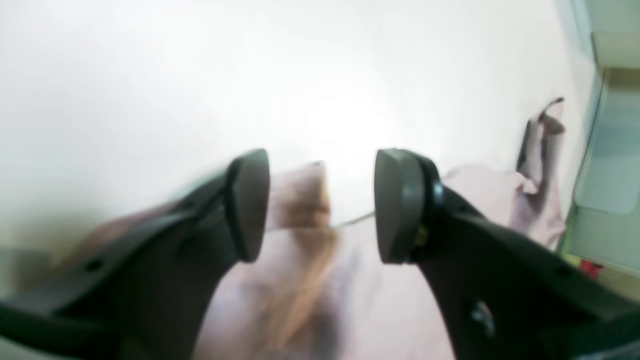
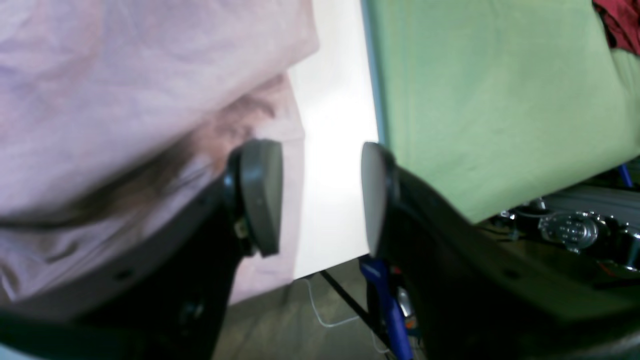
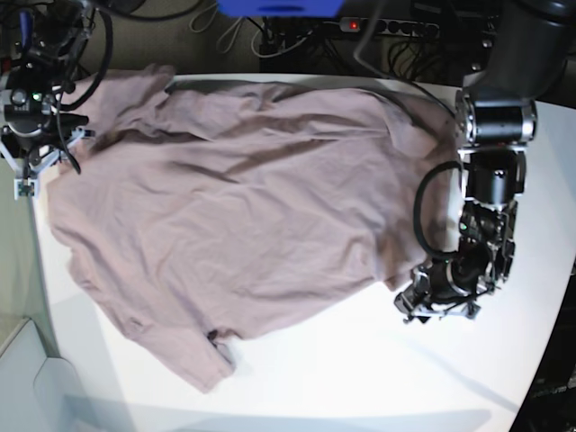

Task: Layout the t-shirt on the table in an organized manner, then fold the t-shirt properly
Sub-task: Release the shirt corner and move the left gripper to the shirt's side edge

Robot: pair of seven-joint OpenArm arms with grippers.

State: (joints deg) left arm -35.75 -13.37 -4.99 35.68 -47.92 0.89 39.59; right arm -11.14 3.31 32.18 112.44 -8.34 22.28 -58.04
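Note:
The mauve-pink t-shirt lies spread and wrinkled across the white table, one sleeve pointing to the near left. My left gripper hovers at the shirt's right edge. In the left wrist view it is open, with shirt cloth below it and nothing between the pads. My right gripper is at the table's left edge by the shirt's far-left corner. Its wrist view shows the gripper open over a bare strip of table, the shirt just left of it.
A green surface lies beyond the table's left edge. Cables and a power strip run behind the far edge, with a blue object there. A dark frame and blue part sit under the table edge.

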